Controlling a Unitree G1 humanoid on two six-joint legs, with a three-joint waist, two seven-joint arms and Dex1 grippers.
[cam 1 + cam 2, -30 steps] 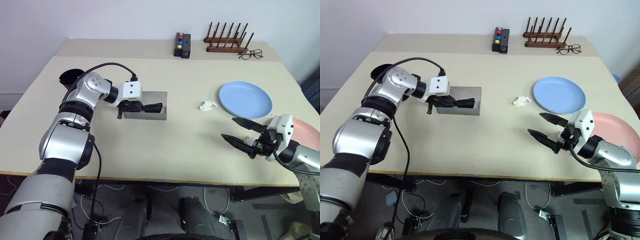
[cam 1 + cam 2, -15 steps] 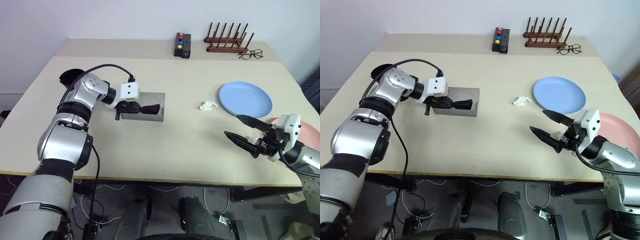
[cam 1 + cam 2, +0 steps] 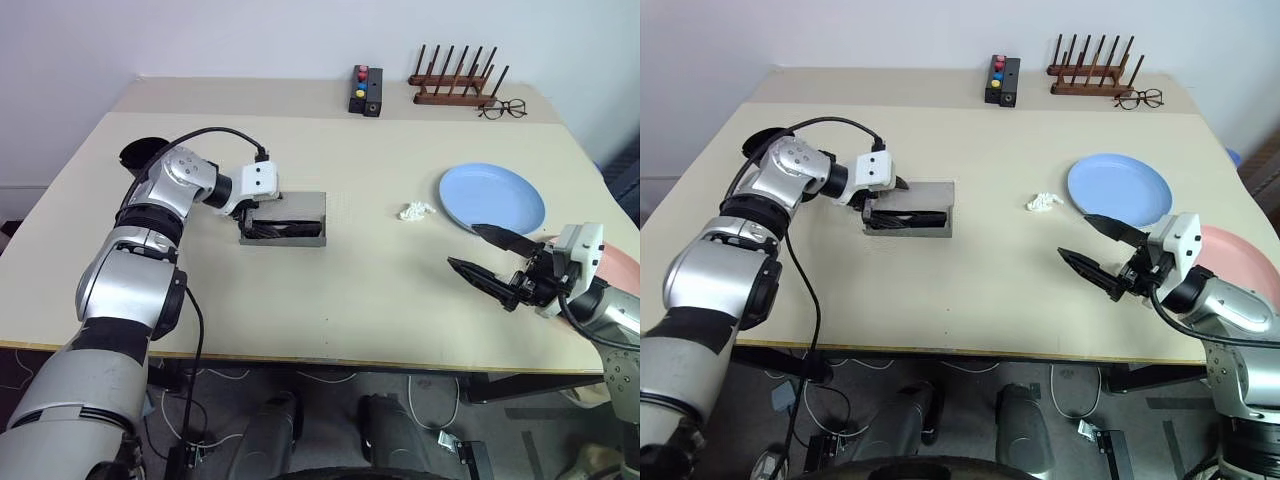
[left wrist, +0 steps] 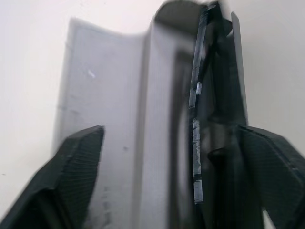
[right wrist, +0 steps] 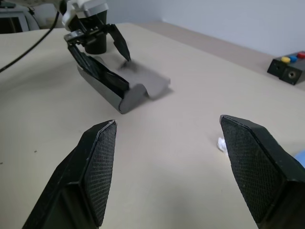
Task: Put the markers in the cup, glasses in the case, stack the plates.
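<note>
Glasses [image 4: 209, 119] lie in the open case [image 4: 119, 119], blurred, between the left gripper's [image 4: 171, 176] spread jaws. Right gripper [image 5: 167, 167] hangs open over bare table [image 5: 181, 191], pink plate [image 3: 1230, 255] half hidden behind it.

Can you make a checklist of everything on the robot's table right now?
Surface: beige table, with a darker tan strip along its far edge.
Job's things: grey case lying open with the black glasses inside; black cup at far left; blue plate; pink plate at the right edge.
Clutter: white crumpled scrap; button box; wooden rack; clear spectacles.
Hands: left hand open over the case; right hand open, holding nothing.
Cables: black cable on the left arm.
Surroundings: white wall.
</note>
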